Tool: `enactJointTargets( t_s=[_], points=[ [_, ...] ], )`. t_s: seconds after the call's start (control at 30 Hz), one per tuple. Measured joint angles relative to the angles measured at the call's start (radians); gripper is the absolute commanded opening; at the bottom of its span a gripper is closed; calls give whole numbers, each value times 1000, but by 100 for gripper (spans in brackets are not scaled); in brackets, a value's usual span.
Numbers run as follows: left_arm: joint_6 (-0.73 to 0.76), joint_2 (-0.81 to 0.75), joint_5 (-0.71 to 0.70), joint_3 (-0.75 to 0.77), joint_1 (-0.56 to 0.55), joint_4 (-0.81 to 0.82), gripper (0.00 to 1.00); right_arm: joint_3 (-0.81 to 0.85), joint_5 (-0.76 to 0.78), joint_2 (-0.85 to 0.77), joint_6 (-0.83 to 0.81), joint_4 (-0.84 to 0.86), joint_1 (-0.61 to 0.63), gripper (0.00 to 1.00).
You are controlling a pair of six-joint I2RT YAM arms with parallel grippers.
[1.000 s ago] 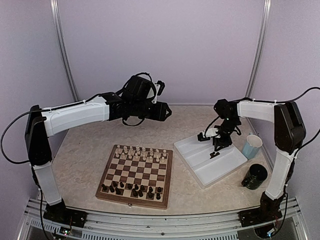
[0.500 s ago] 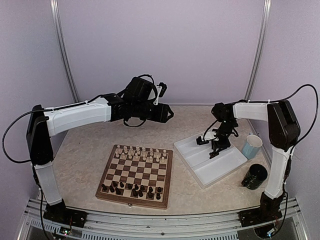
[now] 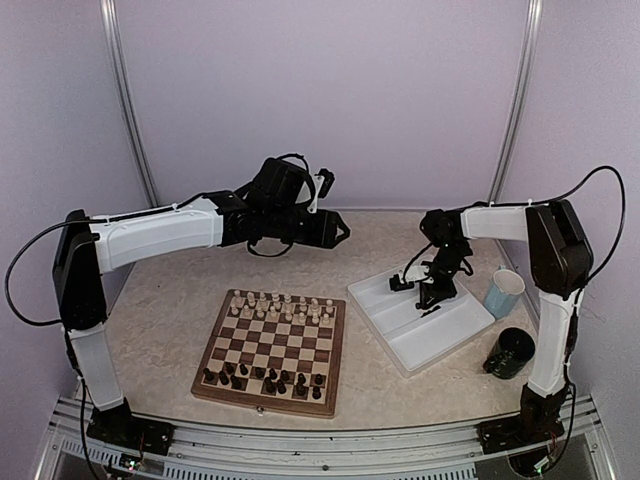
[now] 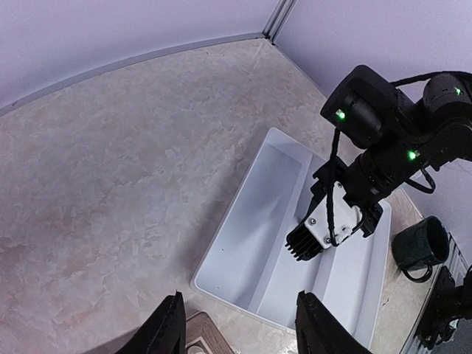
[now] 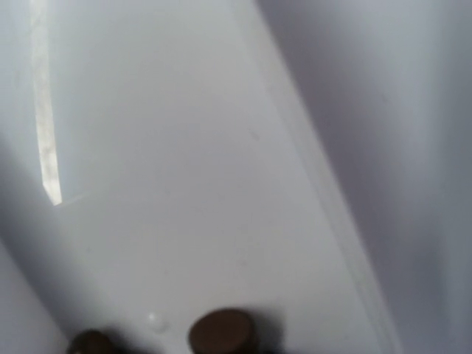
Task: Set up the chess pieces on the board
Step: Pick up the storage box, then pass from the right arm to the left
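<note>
On the table (image 3: 170, 300) the chessboard (image 3: 272, 345) holds cream pieces (image 3: 280, 305) along its far edge and dark pieces (image 3: 265, 380) along its near edge; the white tray (image 3: 435, 340) lies to its right. The right pincer (image 3: 432, 300) is down in that tray, while the left pincer (image 4: 240, 324) hangs released and empty beyond the board. Two round dark brown pieces (image 5: 221, 332) lie on the tray floor close under the right pincer, long axis unclear; whether it is clenched I cannot tell.
</note>
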Motion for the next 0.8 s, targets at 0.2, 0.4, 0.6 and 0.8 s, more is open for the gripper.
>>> enactJointTargets(
  t_s=[0.2,0.4,0.6,0.8],
  points=[
    [-31,0,5,-48,0,34,51,5,-39,-2,31,-15,0,9],
    [-119,0,43,-73,7,83,50,142,-151,-46,99,-71,0,9],
    [-217,31,198,-99,27,243,45,290,-295,-121,184,-80,20,9],
    [-296,114,325,-98,26,359,42,330,-357,-135,233,-84,97,9]
  ],
)
